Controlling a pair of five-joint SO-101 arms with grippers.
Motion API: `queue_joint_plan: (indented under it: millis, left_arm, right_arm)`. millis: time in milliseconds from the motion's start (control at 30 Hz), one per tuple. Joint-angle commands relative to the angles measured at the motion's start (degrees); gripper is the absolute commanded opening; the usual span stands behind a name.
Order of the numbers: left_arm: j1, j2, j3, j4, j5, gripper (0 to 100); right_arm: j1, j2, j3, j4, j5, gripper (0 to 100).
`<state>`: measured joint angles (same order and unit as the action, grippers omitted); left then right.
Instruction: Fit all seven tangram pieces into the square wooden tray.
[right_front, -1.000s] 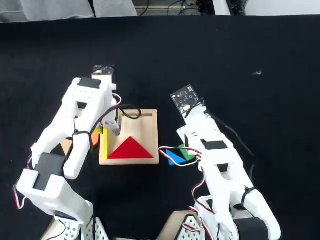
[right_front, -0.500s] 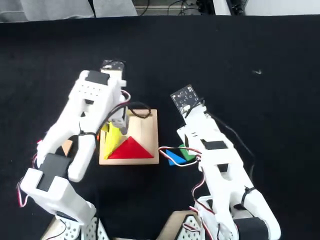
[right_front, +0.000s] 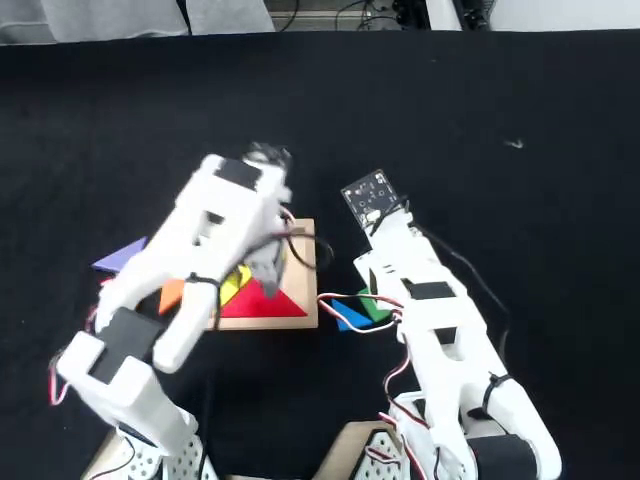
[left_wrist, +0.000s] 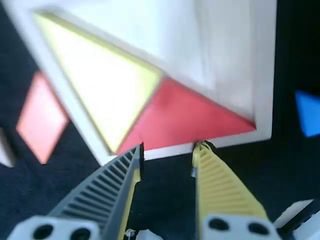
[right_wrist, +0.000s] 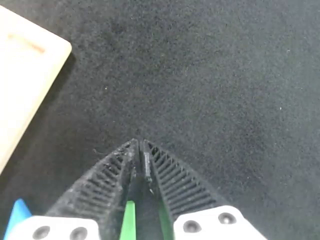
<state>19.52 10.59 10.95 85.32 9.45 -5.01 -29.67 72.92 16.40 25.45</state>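
Observation:
The square wooden tray (left_wrist: 262, 75) holds a yellow triangle (left_wrist: 107, 95) and a red triangle (left_wrist: 185, 117), edge to edge. My left gripper (left_wrist: 167, 148) hangs open just over the tray's rim by the red triangle, with nothing between its fingers. In the high view the left arm (right_front: 215, 240) covers much of the tray (right_front: 303, 262). An orange piece (right_front: 170, 293) and a purple piece (right_front: 125, 255) lie left of the tray; blue (right_front: 350, 318) and green (right_front: 377, 308) pieces lie to its right. My right gripper (right_wrist: 139, 147) is shut above the black cloth, with the green piece (right_wrist: 128, 220) under it.
Black cloth covers the table, with wide bare room at the back and right. The right arm (right_front: 430, 300) stretches from the front edge up to the tray's right side. A corner of the tray (right_wrist: 25, 85) lies near the right gripper.
The left arm has swung right over the tray. The yellow triangle went from the tray's left edge to lying flat beside the red one. Purple and orange pieces are now uncovered. The right arm kept still.

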Motion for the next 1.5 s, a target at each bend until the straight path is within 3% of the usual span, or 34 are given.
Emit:
queue_joint_plan:
  millis: [0,167,467,700,1000,1200,1467]
  left_arm:
    - [0.9,0.4,2.0,-5.6,-0.6,17]
    - [-3.1,0.5,-0.6,-8.4,-1.8,17]
    - [1.7,0.7,2.8,-18.9,-4.7,17]
    - [-0.1,0.9,2.9,-22.3,-4.7,17]
    - [-0.7,8.3,1.7,-22.2,-14.2,17]
    - [-2.0,10.2,-1.8,-15.9,-19.4,4]
    - [-2.1,9.6,-2.4,-9.1,-22.6,5]
  right_arm:
    - [-0.8,-2.0,0.1,-1.1,0.6,1.5]
    - [-0.7,-2.0,0.1,-1.1,0.6,1.5]
    - [-0.6,-2.0,0.1,-1.1,0.6,1.5]
    - [-0.7,-2.0,0.1,-1.1,0.6,1.5]
    - [-0.6,-2.0,0.1,-1.1,0.6,1.5]
    - [-0.6,-2.0,0.1,-1.1,0.6,1.5]
    - [-0.7,-2.0,0.1,-1.1,0.6,1.5]
